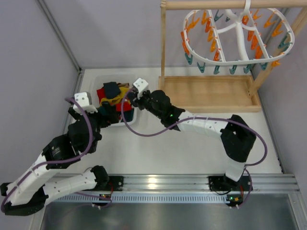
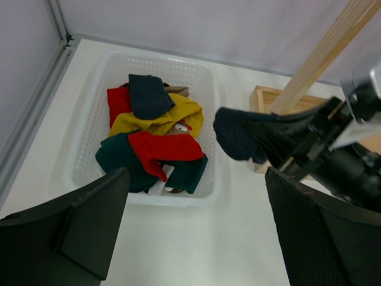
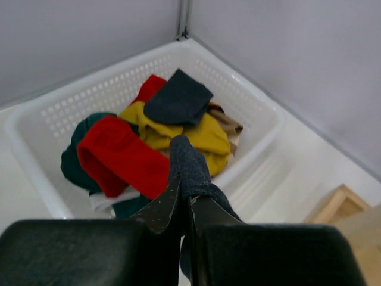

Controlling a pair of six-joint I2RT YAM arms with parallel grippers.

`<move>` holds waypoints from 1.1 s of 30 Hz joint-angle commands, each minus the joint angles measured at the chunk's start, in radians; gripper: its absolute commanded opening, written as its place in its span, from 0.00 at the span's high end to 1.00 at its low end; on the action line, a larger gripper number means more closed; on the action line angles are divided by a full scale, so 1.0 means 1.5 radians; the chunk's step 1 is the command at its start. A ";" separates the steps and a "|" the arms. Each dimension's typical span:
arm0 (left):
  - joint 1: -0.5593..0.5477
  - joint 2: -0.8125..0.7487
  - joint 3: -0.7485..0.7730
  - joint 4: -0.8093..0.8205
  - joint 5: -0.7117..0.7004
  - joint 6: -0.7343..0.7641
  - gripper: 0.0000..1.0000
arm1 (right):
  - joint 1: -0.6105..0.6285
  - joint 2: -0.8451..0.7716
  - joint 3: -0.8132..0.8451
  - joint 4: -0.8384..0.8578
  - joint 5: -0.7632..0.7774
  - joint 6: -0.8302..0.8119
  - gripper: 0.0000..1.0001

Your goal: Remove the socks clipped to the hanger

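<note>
**A:** Right gripper (image 3: 183,205) is clamped on the navy sock (image 3: 189,164). The basket (image 3: 53,113) holding the other socks (image 3: 122,149) sits just ahead, below it. The left gripper (image 2: 196,179) is apart and empty.

**B:** The hanger (image 1: 225,63), off to the right, looks bare, so this is probably the final drop. Reach forward over the pile, then release.

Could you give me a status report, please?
Left gripper open. Right gripper shut on navy sock at basket edge. Hanger shows no socks. Nothing in the way.
</note>
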 commanded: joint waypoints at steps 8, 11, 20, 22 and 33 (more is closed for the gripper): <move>0.002 -0.126 -0.076 -0.036 -0.011 -0.035 0.01 | -0.027 0.276 0.389 0.036 -0.170 -0.061 1.00; 0.002 -0.122 -0.085 -0.037 -0.016 -0.043 0.01 | -0.033 0.377 0.558 0.025 -0.215 -0.054 1.00; 0.002 -0.148 -0.094 -0.036 -0.008 -0.041 0.01 | -0.029 0.448 0.599 0.001 -0.208 -0.012 0.53; 0.003 -0.146 -0.093 -0.036 -0.008 -0.040 0.01 | -0.029 0.416 0.564 -0.007 -0.201 -0.011 0.41; 0.009 -0.129 -0.087 -0.036 -0.004 -0.037 0.01 | -0.029 0.101 0.247 -0.071 -0.086 0.018 0.34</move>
